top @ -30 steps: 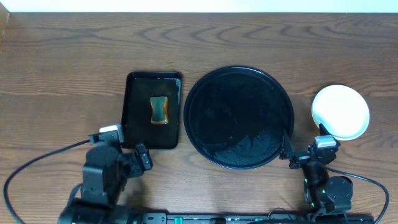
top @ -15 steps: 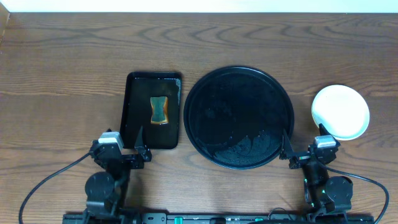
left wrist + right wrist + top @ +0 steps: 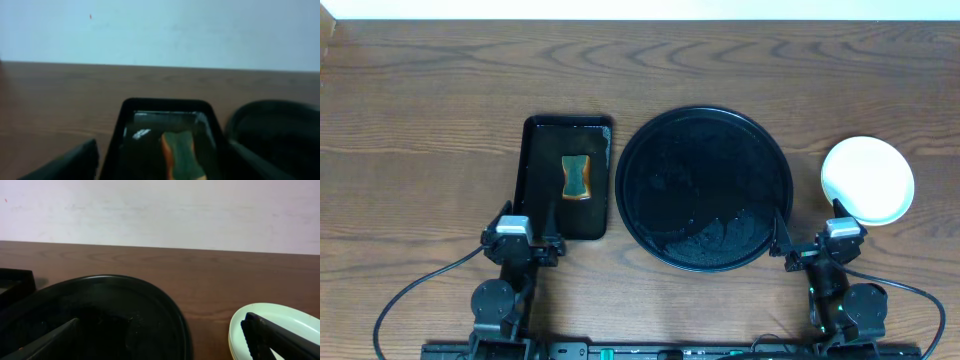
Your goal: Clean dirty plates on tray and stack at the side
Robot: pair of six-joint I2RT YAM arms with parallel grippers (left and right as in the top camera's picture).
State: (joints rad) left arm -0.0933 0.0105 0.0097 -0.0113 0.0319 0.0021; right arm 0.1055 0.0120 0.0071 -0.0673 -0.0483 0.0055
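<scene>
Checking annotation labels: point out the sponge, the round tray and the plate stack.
sponge [image 3: 577,177], overhead view, middle of its green top
round tray [image 3: 700,165], overhead view, bare floor near its centre
plate stack [image 3: 867,180], overhead view, centre of the top plate

The overhead camera looks straight down on the whole table [image 3: 420,120]. Both wrist cameras sit low at 6 o'clock, facing 12 o'clock: the left close to the small tray [image 3: 165,103], the right near the plates [image 3: 280,322]. Both share the round tray [image 3: 100,287].
</scene>
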